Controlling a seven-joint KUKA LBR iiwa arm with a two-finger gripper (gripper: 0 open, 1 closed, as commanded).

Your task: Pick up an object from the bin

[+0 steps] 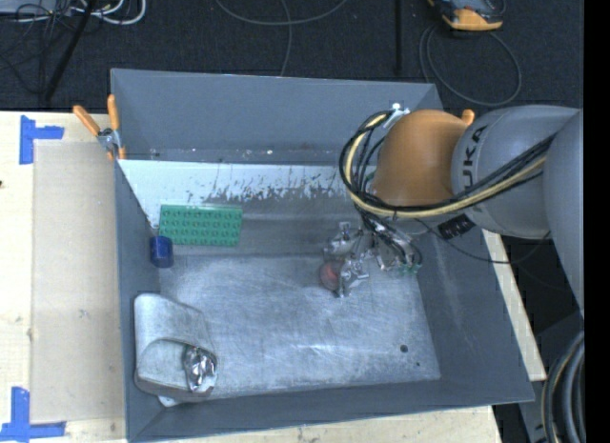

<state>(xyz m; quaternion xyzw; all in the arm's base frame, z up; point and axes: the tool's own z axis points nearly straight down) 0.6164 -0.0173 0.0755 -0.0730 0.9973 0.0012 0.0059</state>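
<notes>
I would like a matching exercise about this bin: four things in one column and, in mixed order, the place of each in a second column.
Things: 1 green plate; 2 blue cap; 3 grey bundle; 4 small red thing.
Places: A lower left corner of the bin; B at the tip of the claw; C far left, just below the green plate; D upper left, at the foot of the back wall.
Pairs: 1-D, 2-C, 3-A, 4-B.
</notes>
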